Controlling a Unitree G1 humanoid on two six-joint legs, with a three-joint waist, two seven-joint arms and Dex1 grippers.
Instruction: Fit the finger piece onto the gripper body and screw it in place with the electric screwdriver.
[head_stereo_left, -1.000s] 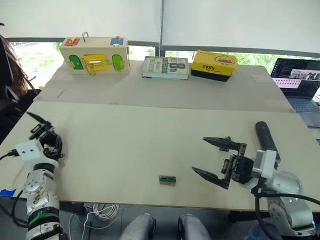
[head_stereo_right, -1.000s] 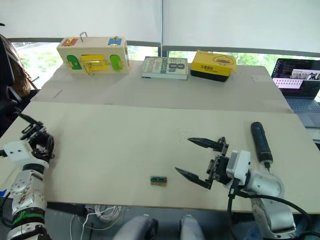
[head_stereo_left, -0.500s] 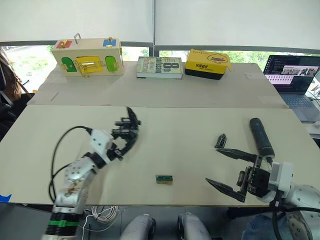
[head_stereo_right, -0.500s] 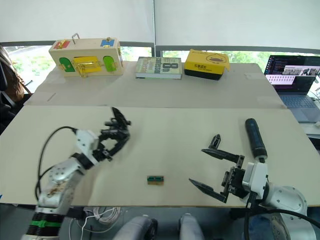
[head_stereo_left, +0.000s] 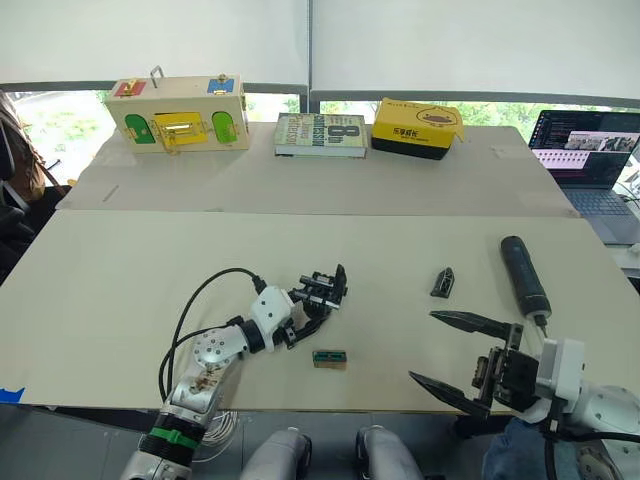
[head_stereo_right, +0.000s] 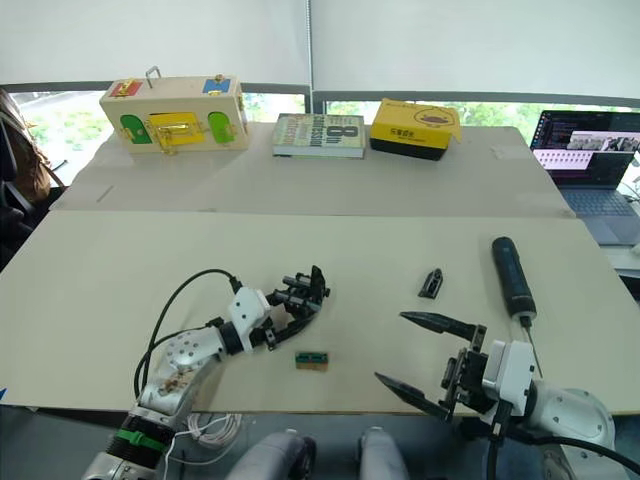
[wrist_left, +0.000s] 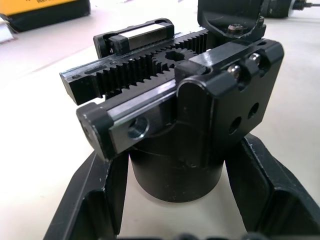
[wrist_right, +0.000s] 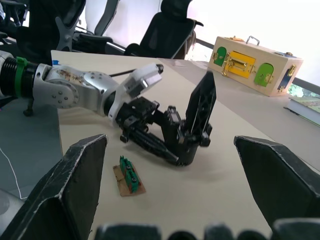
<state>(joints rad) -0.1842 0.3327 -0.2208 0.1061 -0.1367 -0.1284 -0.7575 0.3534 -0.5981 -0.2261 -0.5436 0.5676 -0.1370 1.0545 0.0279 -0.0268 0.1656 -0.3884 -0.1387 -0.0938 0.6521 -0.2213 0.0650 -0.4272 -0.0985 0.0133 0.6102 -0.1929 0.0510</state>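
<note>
Two end effectors in play, early step: positioning the gripper body (wrist_left: 175, 115) before any fitting starts. Left end effector (head_stereo_left: 325, 295) sits mid-desk with its fingers (wrist_left: 95, 200) clamped either side of the gripper body's round base; in the left wrist view the rack teeth and bracket screws face the camera, and the base looks close to or resting on the desk (head_stereo_left: 150, 260), cannot tell which. Right end effector (head_stereo_left: 455, 350) hovers near the front desk edge on the right, fingers spread wide apart, holding nothing and touching nothing. Finger piece (head_stereo_left: 443, 282) lies loose on the desk between the two end effectors, nearer the right one, just beyond its upper fingertip. Electric screwdriver (head_stereo_left: 522, 276) lies flat further right, rounded end away from the robot, bit pointing back toward the robot, untouched. Small green-topped block (head_stereo_left: 329, 357) sits just in front of the left end effector, apart from it. Judgement: fitting not yet done, screwing not yet done, so task is near its start. Next move likely calls for the left end effector to open and let go of the gripper body, leaving it standing on the desk, while the right stays where it is.
</note>
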